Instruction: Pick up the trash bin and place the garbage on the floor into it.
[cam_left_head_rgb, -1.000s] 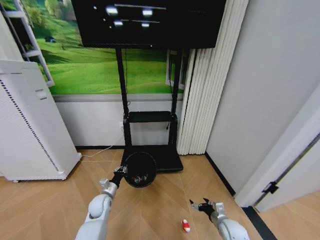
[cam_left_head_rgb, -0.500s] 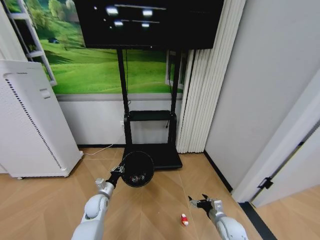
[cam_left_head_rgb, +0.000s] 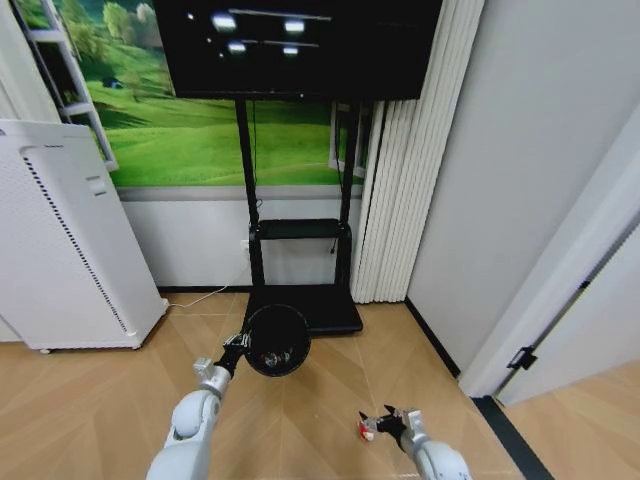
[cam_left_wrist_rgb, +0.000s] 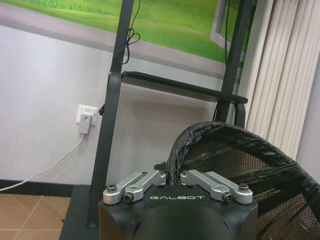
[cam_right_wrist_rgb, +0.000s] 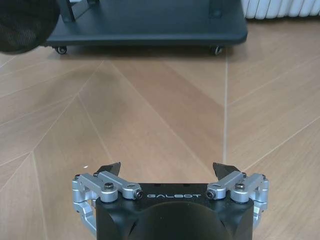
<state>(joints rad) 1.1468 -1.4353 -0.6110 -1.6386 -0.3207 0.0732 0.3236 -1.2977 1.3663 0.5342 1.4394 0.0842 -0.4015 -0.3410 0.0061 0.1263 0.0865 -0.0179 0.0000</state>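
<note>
A: Head view first. The left tool (cam_left_head_rgb: 237, 349) is clamped on the rim of the trash bin (cam_left_head_rgb: 276, 340), holding it clear of the floor (cam_left_head_rgb: 100, 400) in front of the black TV stand (cam_left_head_rgb: 300, 300), mouth tipped toward the camera. There's something small inside it, too dim to identify

B: And low on the right, the right tool (cam_left_head_rgb: 377, 427) sits right at the red-and-white piece of garbage (cam_left_head_rgb: 366, 430). The piece looks to be at or between the fingertips; whether it's actually pinched can't be told from here

A: Left wrist view: the black liner and mesh wall of the bin (cam_left_wrist_rgb: 240, 165) rise straight off the left tool (cam_left_wrist_rgb: 172, 175), fingers drawn in tight on the rim

B: Right wrist view: the right tool (cam_right_wrist_rgb: 167, 167) hangs over bare floor (cam_right_wrist_rgb: 150, 110), jaws spread wide, nothing visible between the tips. So open, and the wrapper isn't caught yet, by this angle

A: To do this well, he'd judge: centre the litter between the tips, go down to the wood, close fully, and keep the bin level meanwhile

B: Against half a second ago, the right tool has slid across from beside the wrapper to right on it. The whole picture has shifted too, so the camera has moved; the bin stays held as before
</note>
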